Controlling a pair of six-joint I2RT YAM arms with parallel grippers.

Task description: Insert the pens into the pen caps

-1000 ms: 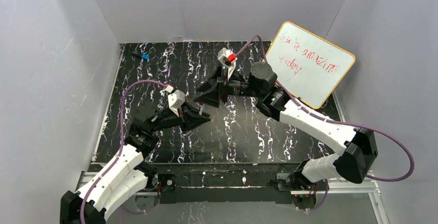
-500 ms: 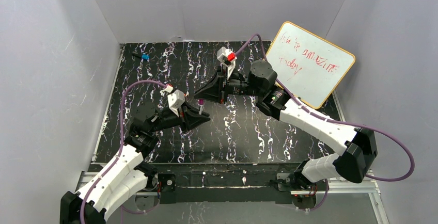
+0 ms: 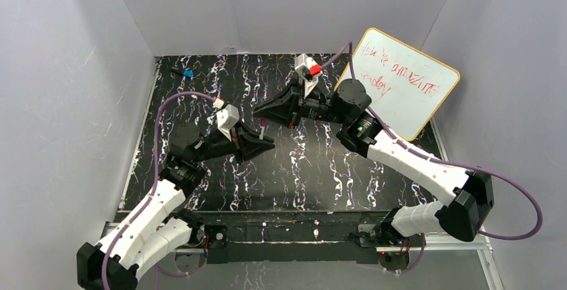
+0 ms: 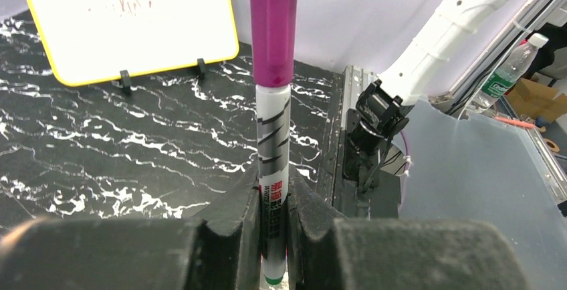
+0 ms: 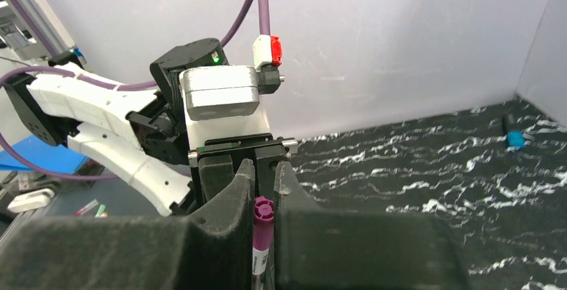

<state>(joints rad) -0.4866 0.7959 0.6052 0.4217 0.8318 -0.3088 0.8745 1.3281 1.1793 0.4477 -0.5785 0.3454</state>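
Black marbled tabletop (image 3: 321, 170) lies below, and the white pen (image 4: 273, 163) is held above it, upright, with the purple cap (image 4: 273, 23) already set over its upper end. The left gripper (image 4: 273, 203) is clamped on the barrel. The right gripper (image 5: 263, 170) is placed just at the cap, its fingers (image 5: 234, 190) nearly together; whether the cap is pressed by them cannot be told. If the cap is only half seated, or is dragged by the right fingers, it could be pulled off, or the pen tilted. Against half a second ago, the right gripper has been raised a little, and the grippers are about as far apart as before.
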